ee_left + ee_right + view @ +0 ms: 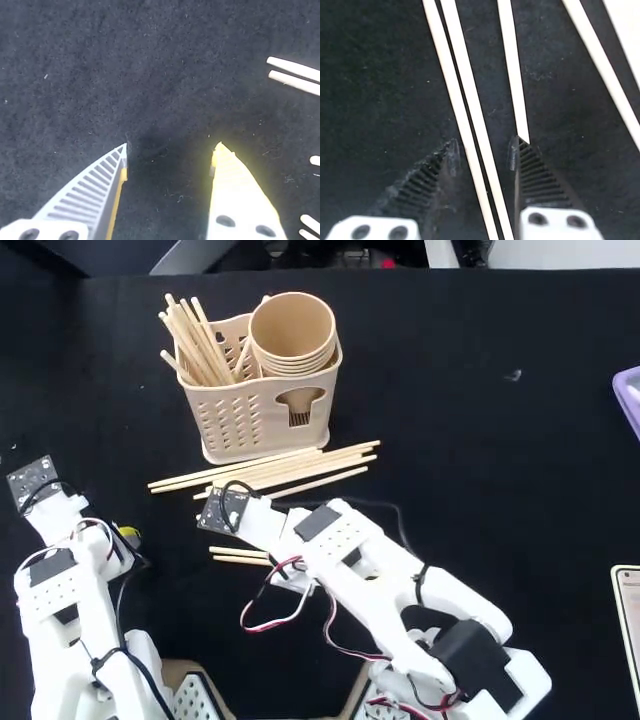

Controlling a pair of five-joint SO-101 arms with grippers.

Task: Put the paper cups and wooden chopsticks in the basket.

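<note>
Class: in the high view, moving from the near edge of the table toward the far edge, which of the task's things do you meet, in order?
Pair of chopsticks → long row of chopsticks lying flat → basket, holding stacked paper cups and upright chopsticks.

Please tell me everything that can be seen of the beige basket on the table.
The basket is beige and looks like plastic. Its walls have rows of small slots and one cut-out shaped like a light bulb. It stands upright on the black table, toward the far side. One side holds a bundle of wooden chopsticks that lean outward, and the other holds a stack of paper cups. Loose chopsticks lie on the table just in front of its base. Whether they touch it cannot be told.
</note>
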